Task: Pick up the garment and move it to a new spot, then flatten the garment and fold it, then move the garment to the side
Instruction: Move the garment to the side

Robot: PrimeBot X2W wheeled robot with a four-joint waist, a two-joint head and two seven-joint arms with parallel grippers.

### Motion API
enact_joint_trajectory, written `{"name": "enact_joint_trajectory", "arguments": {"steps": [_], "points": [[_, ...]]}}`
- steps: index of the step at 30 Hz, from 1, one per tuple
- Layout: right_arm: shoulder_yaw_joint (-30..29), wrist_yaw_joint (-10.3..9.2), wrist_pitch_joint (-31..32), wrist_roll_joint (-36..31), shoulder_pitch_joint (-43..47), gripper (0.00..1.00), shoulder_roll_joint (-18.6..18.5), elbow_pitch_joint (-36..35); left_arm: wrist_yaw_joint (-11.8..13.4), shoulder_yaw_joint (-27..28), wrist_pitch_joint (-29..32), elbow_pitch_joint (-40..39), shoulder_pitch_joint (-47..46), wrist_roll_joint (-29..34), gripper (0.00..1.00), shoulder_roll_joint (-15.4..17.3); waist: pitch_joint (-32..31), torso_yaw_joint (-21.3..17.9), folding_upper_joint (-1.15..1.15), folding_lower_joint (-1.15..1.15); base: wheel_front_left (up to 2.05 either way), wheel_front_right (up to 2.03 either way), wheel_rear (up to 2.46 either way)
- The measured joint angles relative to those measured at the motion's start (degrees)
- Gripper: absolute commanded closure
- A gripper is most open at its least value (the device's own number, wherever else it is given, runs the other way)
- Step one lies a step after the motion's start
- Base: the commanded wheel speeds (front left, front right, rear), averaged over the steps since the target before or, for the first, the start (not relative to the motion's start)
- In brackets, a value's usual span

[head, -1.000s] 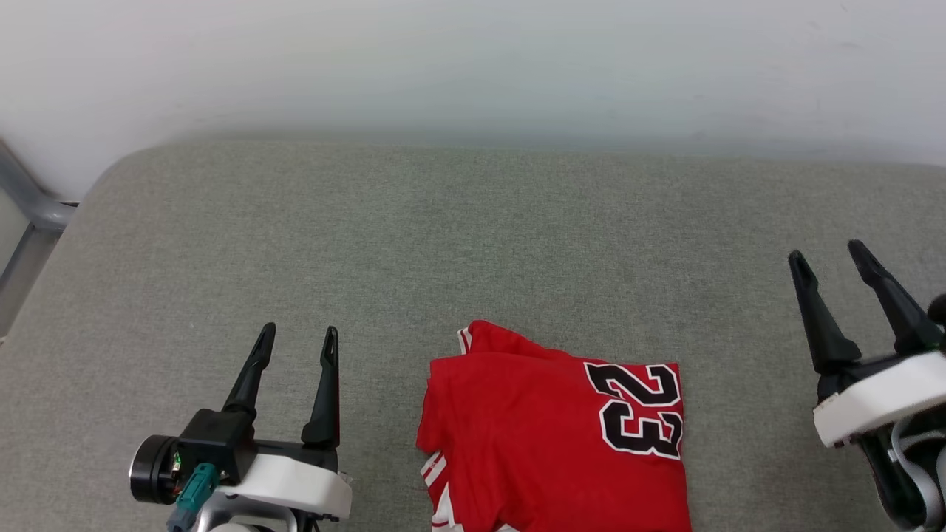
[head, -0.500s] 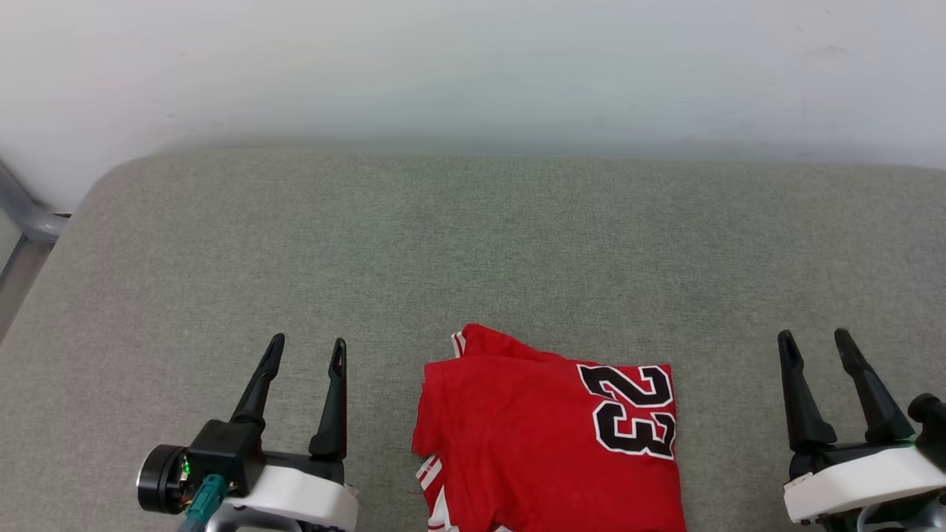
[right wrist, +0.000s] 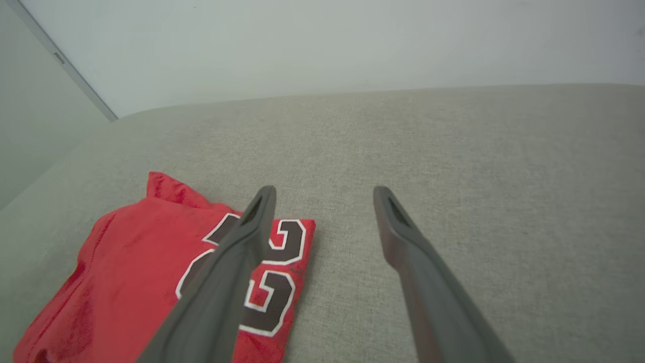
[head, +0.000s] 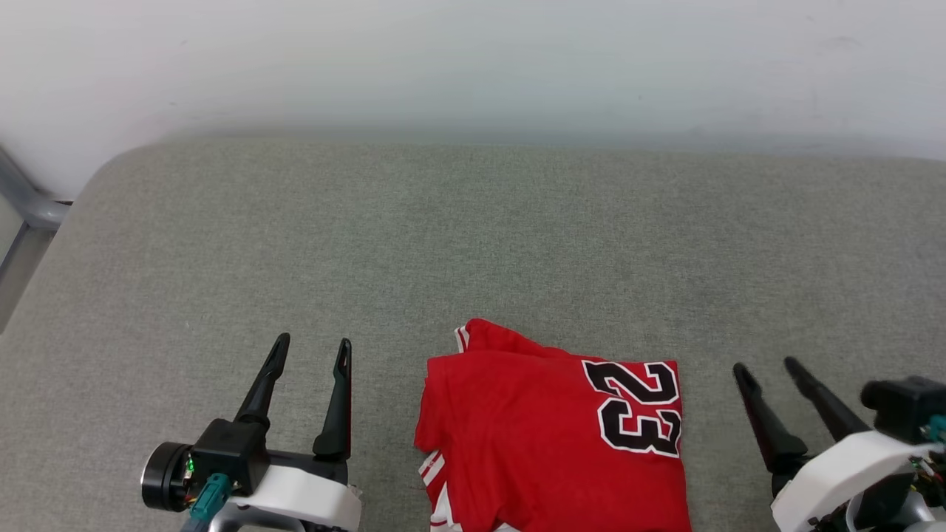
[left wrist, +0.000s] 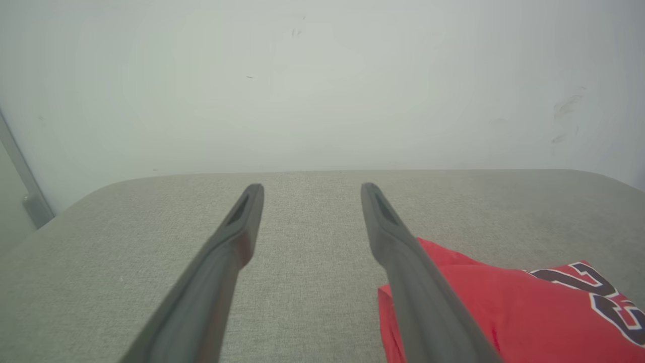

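The garment (head: 554, 436) is seen folded into a compact red packet at the near edge of the grey tabletop (head: 473, 236), with its black-and-white number (head: 639, 406) turned upward on its right half. The left gripper (head: 312, 341) is held just left of the garment, jaws spread wide and nothing gripped. The right gripper (head: 766, 366) is likewise spread wide and empty. Over the last second it has been drawn back from a raised position well to the right of the garment and lowered to a place near the garment's right edge. The garment itself has not been shifted. Folding may be judged complete, with both arms being readied to flank the garment for the remaining move to the side.
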Motion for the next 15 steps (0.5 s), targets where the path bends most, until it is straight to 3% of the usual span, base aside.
{"name": "enact_joint_trajectory", "arguments": {"steps": [4, 7, 10, 15], "points": [[2.9, 0.01, 14.6, 4.5, -0.4, 0.0, -4.8, -3.2, -0.3, 0.3, 0.0, 0.2, -0.4, 0.4, 0.0, -0.1, 0.9, 0.3, 0.0, 0.0, 0.0, 0.0, 0.0], [3.4, 0.01, 27.5, 7.7, -1.4, 0.0, -6.2, -5.1, -0.4, 0.4, 0.0, 0.1, -1.0, 0.4, 0.0, -0.1, 1.7, 0.6, 0.0, 0.0, 0.0, 0.0, 0.0], [2.5, 0.0, 39.7, 9.6, -1.4, 0.0, -5.2, -6.1, -0.4, 0.0, 0.0, 0.3, -1.7, 0.7, 0.0, -0.1, 2.7, 1.2, 0.0, 0.0, 0.0, 0.0, 0.0], [0.5, 0.0, 52.1, 7.8, -3.1, 0.0, -2.2, -6.7, -0.4, -1.2, 0.0, 0.9, -2.9, 0.9, 0.0, -0.1, 3.9, 3.4, 0.0, 0.0, 0.0, 0.0, 0.0]]}}
